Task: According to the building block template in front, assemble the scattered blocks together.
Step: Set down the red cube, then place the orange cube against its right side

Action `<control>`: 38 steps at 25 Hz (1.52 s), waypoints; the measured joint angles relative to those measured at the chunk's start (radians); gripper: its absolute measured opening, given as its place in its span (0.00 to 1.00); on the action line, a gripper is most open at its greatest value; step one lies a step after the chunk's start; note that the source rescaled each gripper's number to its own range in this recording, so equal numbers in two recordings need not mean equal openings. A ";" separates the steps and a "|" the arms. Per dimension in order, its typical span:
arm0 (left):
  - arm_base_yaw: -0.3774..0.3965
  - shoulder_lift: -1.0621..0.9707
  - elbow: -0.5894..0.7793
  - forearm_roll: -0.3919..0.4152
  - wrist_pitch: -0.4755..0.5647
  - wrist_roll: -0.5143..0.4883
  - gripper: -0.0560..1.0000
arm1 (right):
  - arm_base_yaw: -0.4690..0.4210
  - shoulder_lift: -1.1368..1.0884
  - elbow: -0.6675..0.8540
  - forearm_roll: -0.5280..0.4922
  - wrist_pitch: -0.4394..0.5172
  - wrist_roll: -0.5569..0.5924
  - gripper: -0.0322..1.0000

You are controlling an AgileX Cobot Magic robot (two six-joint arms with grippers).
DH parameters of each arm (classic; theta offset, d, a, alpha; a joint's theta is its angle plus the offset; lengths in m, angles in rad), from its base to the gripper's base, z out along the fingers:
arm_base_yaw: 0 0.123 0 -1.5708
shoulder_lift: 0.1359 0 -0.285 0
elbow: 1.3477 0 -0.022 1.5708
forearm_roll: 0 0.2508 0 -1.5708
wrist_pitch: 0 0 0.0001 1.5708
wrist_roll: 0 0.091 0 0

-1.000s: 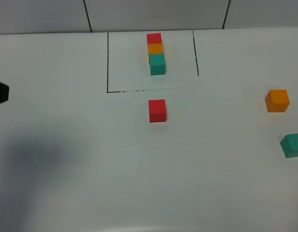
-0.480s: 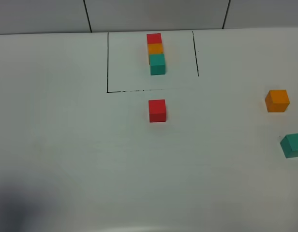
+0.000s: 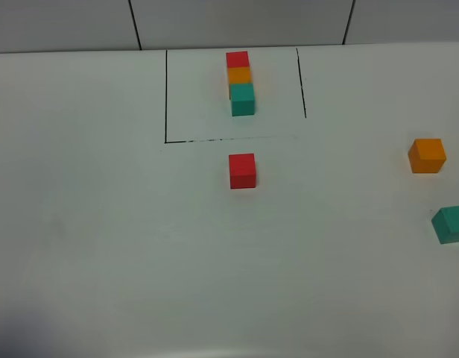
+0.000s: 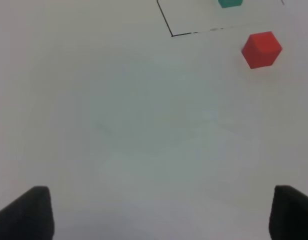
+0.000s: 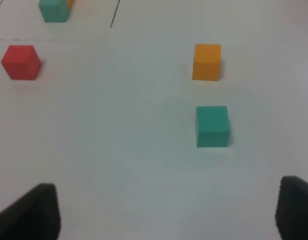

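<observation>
The building block template [image 3: 241, 82] is a row of red, orange and teal cubes inside a black outline at the back centre. The loose red cube [image 3: 242, 171] sits just in front of the outline; it also shows in the left wrist view [image 4: 261, 49] and the right wrist view [image 5: 21, 62]. The loose orange cube [image 3: 427, 155] and teal cube [image 3: 451, 224] lie at the far right, also in the right wrist view [image 5: 207, 61] [image 5: 212, 126]. My left gripper [image 4: 161, 215] and right gripper [image 5: 166, 210] are open and empty, neither visible in the high view.
A black outlined rectangle [image 3: 166, 97] marks the template area on the white table. A wall with dark seams runs along the back edge.
The dark left arm tip at the left edge has withdrawn out of the high view, and its shadow has slid down to the front left corner. The cubes have not moved.
</observation>
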 joint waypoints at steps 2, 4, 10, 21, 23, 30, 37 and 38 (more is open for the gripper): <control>0.000 -0.051 0.019 -0.002 0.032 0.000 0.83 | 0.000 0.000 0.000 0.000 0.000 0.000 0.76; 0.000 -0.102 0.040 -0.001 0.053 0.000 0.82 | 0.000 0.000 0.000 0.000 0.000 0.000 0.76; 0.000 -0.205 0.077 -0.001 0.054 0.000 0.80 | 0.000 0.000 0.000 0.000 0.000 0.001 0.76; 0.000 -0.205 0.078 -0.001 0.051 -0.003 0.66 | 0.000 0.000 0.000 0.000 0.000 0.006 0.76; 0.003 -0.205 0.078 -0.001 0.051 -0.003 0.62 | 0.000 0.000 0.000 0.000 0.000 0.006 0.76; 0.064 -0.205 0.078 -0.002 0.051 -0.003 0.48 | 0.000 0.000 0.000 0.000 0.000 0.006 0.76; 0.066 -0.205 0.078 -0.002 0.051 -0.003 0.41 | 0.000 0.000 0.000 0.000 0.000 0.006 0.76; 0.066 -0.205 0.078 -0.002 0.051 -0.004 0.41 | 0.000 0.000 0.000 0.000 0.000 0.006 0.76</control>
